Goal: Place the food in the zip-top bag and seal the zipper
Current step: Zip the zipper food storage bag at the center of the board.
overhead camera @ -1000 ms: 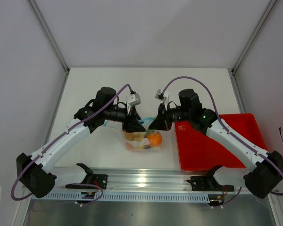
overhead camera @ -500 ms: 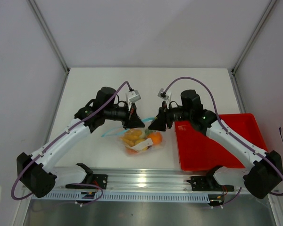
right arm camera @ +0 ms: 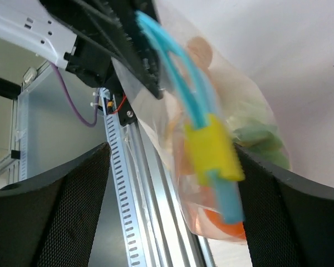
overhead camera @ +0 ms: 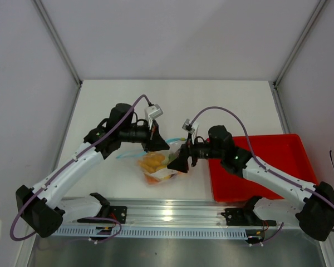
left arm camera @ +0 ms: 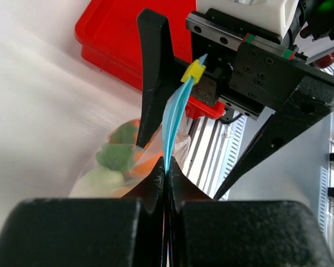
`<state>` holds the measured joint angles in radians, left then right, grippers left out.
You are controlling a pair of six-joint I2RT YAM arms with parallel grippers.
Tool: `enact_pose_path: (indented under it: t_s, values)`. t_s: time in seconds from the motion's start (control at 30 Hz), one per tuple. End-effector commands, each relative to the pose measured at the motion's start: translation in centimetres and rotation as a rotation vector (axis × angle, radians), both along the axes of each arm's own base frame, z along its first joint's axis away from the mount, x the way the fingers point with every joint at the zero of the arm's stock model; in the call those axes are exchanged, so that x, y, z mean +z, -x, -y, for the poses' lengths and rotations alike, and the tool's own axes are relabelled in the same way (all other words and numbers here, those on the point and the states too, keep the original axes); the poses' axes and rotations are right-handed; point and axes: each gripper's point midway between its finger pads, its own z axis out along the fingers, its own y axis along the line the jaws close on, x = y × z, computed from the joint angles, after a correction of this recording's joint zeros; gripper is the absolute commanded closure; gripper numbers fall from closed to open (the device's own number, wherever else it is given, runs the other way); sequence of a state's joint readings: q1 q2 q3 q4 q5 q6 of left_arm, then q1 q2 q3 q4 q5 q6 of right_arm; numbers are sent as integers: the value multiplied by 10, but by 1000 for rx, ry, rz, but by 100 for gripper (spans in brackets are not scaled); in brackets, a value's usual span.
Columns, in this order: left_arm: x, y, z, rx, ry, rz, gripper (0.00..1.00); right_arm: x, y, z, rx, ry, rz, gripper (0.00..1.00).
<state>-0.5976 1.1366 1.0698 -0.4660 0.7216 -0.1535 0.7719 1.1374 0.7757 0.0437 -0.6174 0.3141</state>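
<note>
Within the last second the right gripper (overhead camera: 182, 159) has been opened wide around the yellow slider (right arm camera: 211, 147), while the left gripper (left arm camera: 167, 177) has been shut on the zipper (left arm camera: 170, 119), now pinched flat between its fingers. The hold on the bag (overhead camera: 157, 168) is thus judged to be handed left. The bag, with the food (overhead camera: 151, 162) inside, is found near the table's near edge, just left of the tray (overhead camera: 267, 178). In the blurred right wrist view 2 blue strands seem apart, so sealing is unconfirmed. The orange fruit is now hidden behind the right gripper.
</note>
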Motion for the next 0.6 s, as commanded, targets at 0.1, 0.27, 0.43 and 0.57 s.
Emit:
enact_pose_path:
  t_s: [0.1, 0.27, 0.43, 0.57]
  values:
    - [24, 15, 4, -60, 86, 19, 99, 28, -23, 13, -85, -91, 99, 12]
    - [29, 19, 2, -62, 92, 25, 99, 37, -15, 11, 21, -130, 116, 20]
    - [30, 21, 1, -71, 89, 27, 99, 41, -13, 16, 56, -158, 118, 30]
    - [29, 23, 0, -81, 83, 28, 99, 47, -14, 19, 67, -197, 121, 48]
